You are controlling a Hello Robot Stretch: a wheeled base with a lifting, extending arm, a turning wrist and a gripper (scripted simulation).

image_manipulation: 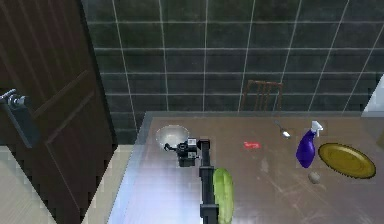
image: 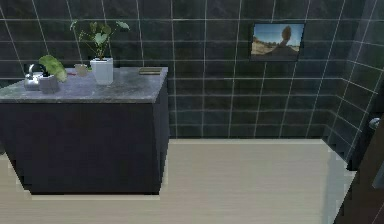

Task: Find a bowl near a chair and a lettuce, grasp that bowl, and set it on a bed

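While the bowl sits on the table near its far-left corner with the gripper at it, I cannot tell whether it holds anything, so lifting and carrying to a bed likely remain.

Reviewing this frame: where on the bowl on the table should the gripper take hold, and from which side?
Probably the rim of the bowl, on the side nearest the gripper, coming down from above. The bowl stands upright with its mouth up, so the rim is the easiest edge to reach. The lettuce lies back beside the arm, out of the way.
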